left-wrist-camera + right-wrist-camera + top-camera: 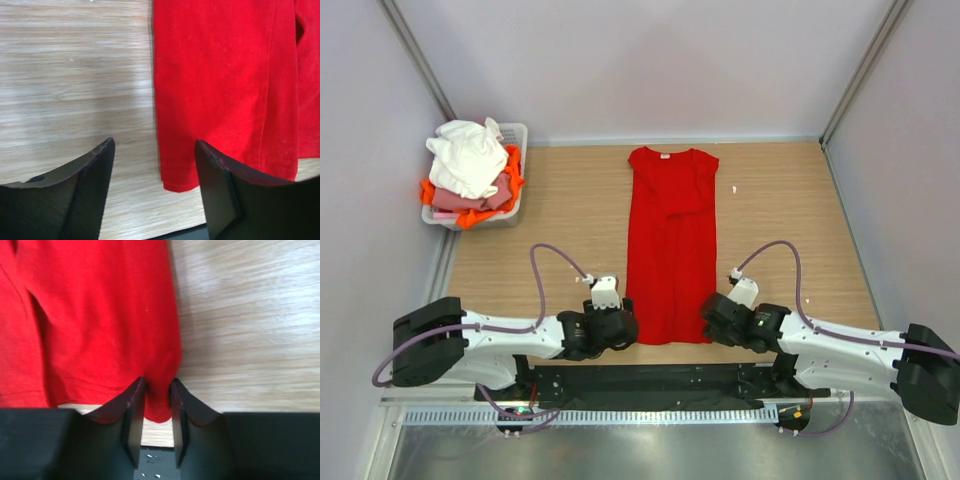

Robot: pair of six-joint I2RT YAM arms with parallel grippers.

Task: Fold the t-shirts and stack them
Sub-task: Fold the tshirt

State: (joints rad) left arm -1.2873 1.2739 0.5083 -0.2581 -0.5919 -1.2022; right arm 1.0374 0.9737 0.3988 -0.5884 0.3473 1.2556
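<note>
- My left gripper [155, 145] is at the near left corner of the red t-shirt [670, 240]. Its jaws are spread wide.
- In the left wrist view, that hem corner lies flat on the table [570, 200] between my two left fingers. The right finger sits over the cloth and the left finger over bare wood. Neither finger grips the fabric.
- My right gripper [157, 382] is at the near right corner of the same shirt. Its jaws are drawn close together, pinching a small fold of the red hem between the pads.
- The red t-shirt lies in the middle of the table as a long narrow strip. Its collar is at the far end and its hem is at the near edge, just ahead of both grippers.
- A white basket [518, 132] stands at the far left corner of the table, well apart from the red shirt.
- The basket holds a white t-shirt [468, 155] on top, a pink one [470, 200] beneath it and orange cloth [470, 218] showing at the sides.
</note>
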